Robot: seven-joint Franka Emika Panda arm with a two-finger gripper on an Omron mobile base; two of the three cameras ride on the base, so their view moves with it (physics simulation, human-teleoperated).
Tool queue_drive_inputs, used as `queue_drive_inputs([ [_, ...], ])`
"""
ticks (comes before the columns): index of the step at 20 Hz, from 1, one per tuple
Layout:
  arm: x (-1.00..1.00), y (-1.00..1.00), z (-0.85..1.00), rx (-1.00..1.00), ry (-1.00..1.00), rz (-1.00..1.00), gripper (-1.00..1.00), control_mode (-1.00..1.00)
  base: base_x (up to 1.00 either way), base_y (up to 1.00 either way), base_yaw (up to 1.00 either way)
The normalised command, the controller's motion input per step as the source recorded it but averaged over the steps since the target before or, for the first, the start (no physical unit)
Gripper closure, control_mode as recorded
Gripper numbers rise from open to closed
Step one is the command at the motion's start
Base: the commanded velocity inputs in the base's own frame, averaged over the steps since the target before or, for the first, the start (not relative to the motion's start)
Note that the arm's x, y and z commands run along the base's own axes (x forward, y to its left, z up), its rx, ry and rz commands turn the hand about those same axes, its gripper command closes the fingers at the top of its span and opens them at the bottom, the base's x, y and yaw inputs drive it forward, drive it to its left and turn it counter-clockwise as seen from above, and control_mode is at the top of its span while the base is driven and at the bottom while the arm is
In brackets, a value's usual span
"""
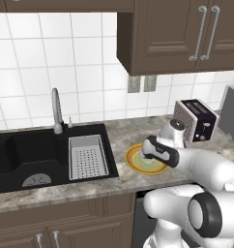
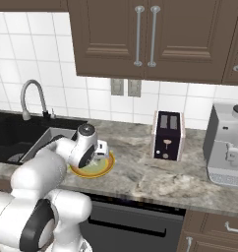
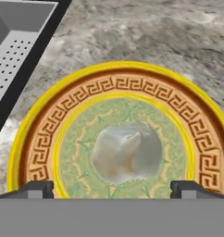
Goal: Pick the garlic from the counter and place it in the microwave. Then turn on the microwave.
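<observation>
Over the desk (image 1: 124,181), in the left base view, the arm bends down from the lower right and the hand (image 1: 149,156) hangs above a yellow-rimmed plate (image 1: 133,162) that lies just right of the sink (image 1: 22,150) and its grey rack (image 1: 87,156). A toaster (image 1: 196,118) stands behind, near the wall. The wrist hides the garlic from this side.

From the right base view, the same hand (image 2: 102,150) sits low over the plate (image 2: 104,170), between the sink (image 2: 13,138) and the toaster (image 2: 167,129). A grey appliance stands at the far right edge of the desk (image 2: 155,182); I cannot say from here that it is the microwave.

Along the hand view, the garlic (image 3: 127,152) rests in the middle of the plate (image 3: 114,83), on its green centre, with the patterned ring all round it. The two fingertips (image 3: 36,189) stand wide apart at the bottom, one to each side of the bulb, touching nothing, so the hand is open and empty. The rack (image 3: 14,51) shows at the upper left.

My reading is that the pick is in hand: the hand is lined up over the bulb and the grasp is not yet made. The next move calls for a straight descent until the fingers bracket the garlic, stopping short of the plate, then a gentle close, since the lumpy bulb may roll or slip from flat pads.
</observation>
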Motion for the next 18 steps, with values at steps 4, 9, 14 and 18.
queue_drive_inputs([
  [4,0.00,0.11,-0.76,-0.02,-0.01,0.00,-1.00,-1.00,0.00,0.00,0.00],
  [9,0.00,0.02,-0.74,-0.01,0.00,0.00,-1.00,-1.00,0.00,0.00,0.00],
  [14,0.00,0.02,-0.68,0.00,0.00,0.00,-1.00,-1.00,0.00,0.00,0.00],
  [18,0.00,0.16,-0.63,0.00,0.00,0.00,1.00,-1.00,0.00,0.00,0.00],
])
